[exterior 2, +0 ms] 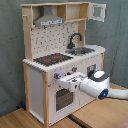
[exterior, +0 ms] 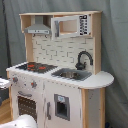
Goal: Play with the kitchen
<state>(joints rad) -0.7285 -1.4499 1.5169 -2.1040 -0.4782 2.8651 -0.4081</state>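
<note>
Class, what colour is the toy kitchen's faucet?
Black; the faucet shows best in the first exterior view.

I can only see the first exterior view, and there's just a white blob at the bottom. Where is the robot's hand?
Observer: In the second exterior view the gripper is at the front of the kitchen, just under the knobs.
Operator: Is it touching the oven door?
Observer: It looks right up against the top edge of the oven door, above the window. I cannot tell if it is holding anything.
Operator: Which way does the arm come in?
Observer: The arm reaches in from the second exterior view's right.
</note>
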